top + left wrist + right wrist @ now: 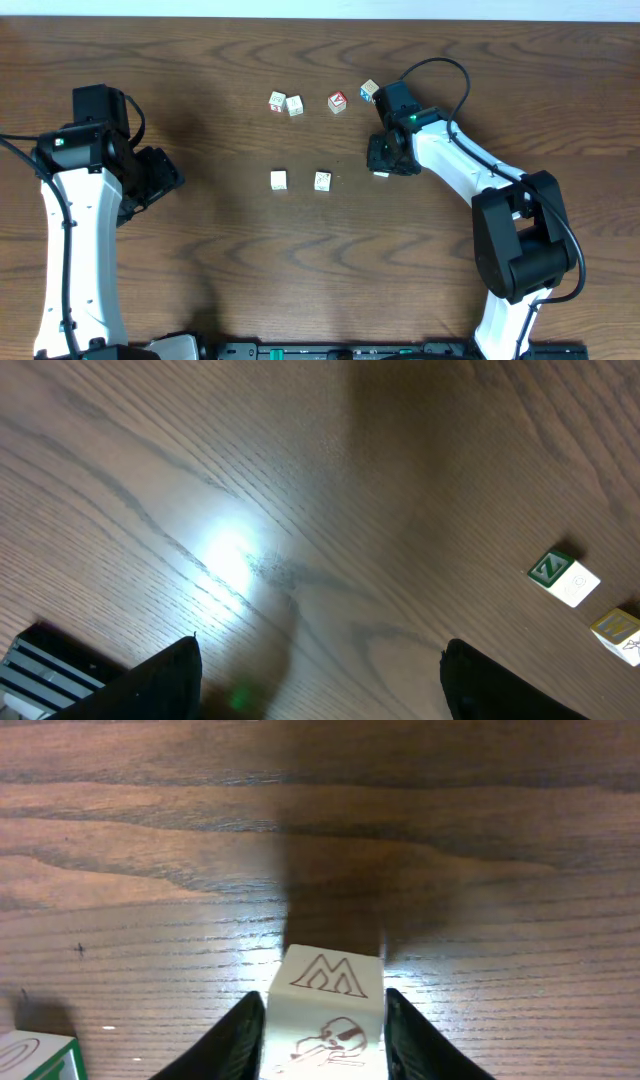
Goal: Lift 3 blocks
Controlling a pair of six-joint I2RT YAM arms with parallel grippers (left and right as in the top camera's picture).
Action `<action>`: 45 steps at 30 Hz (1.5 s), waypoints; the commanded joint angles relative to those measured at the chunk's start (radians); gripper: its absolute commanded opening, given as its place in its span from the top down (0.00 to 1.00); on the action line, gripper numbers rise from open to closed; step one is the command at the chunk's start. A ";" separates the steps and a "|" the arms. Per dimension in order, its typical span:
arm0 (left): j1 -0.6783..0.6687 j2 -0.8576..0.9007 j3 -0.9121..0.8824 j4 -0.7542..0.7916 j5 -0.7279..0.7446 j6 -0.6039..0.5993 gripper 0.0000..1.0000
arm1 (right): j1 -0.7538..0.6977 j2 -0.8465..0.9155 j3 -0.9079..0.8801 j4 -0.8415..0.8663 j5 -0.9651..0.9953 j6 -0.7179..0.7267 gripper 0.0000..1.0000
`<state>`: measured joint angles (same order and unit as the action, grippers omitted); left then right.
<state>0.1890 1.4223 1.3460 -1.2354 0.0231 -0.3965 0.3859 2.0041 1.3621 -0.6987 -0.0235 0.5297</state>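
Okay, right hand (pixel 325 1045) is gripping a small cream wooden cube marked M (pixel 325 982), fingers pressing both its sides; can't tell if it is clearing the brown wooden tabletop (pixel 330 270). Second cream wooden cube (pixel 322 180) and third cream wooden cube (pixel 278 180) are sitting to that hand's left, apart from each other. Left hand (pixel 320 690) is hanging wide open, holding nothing.

Of three small cream cubes in a row, the left block (pixel 278 180) and middle block (pixel 322 180) sit free, while the third block (pixel 325 1010), its side showing an M, is clasped by the right gripper (pixel 322 1050).
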 commanded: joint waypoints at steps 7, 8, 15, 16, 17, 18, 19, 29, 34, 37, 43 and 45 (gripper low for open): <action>0.003 -0.003 0.018 -0.006 -0.006 -0.009 0.23 | 0.008 0.018 0.009 -0.015 0.018 -0.019 0.76; 0.003 -0.003 0.018 -0.006 -0.006 -0.009 0.23 | 0.008 0.018 0.009 -0.020 0.019 -0.033 0.77; 0.003 -0.003 0.018 -0.006 -0.006 -0.009 0.23 | 0.006 0.016 0.012 -0.111 0.014 -0.121 0.81; 0.003 -0.003 0.018 -0.006 -0.006 -0.009 0.23 | 0.006 0.015 0.013 -0.130 0.015 -0.134 0.81; 0.003 -0.003 0.018 -0.006 -0.006 -0.009 0.23 | 0.006 0.014 0.013 -0.145 0.014 -0.145 0.81; 0.003 -0.003 0.018 -0.006 -0.006 -0.009 0.23 | 0.006 0.014 0.013 -0.159 0.014 -0.153 0.81; 0.003 -0.003 0.018 -0.006 -0.006 -0.009 0.23 | 0.006 0.014 0.013 -0.175 0.014 -0.159 0.80; 0.003 -0.003 0.018 -0.006 -0.006 -0.009 0.23 | 0.005 0.014 0.012 -0.264 0.014 -0.172 0.80; 0.003 -0.003 0.018 -0.006 -0.006 -0.009 0.23 | -0.008 0.014 0.012 -0.261 0.019 -0.172 0.78; 0.003 -0.003 0.018 -0.006 -0.006 -0.009 0.23 | -0.029 0.014 0.012 -0.241 0.019 -0.172 0.78; 0.003 -0.003 0.018 -0.006 -0.006 -0.009 0.23 | -0.080 0.014 0.012 -0.225 0.006 -0.172 0.78; 0.003 -0.003 0.018 -0.006 -0.006 -0.009 0.23 | -0.087 0.014 0.012 -0.225 -0.012 -0.177 0.78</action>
<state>0.1890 1.4223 1.3460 -1.2354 0.0231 -0.3965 0.3229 2.0037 1.3849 -0.9245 -0.0452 0.3698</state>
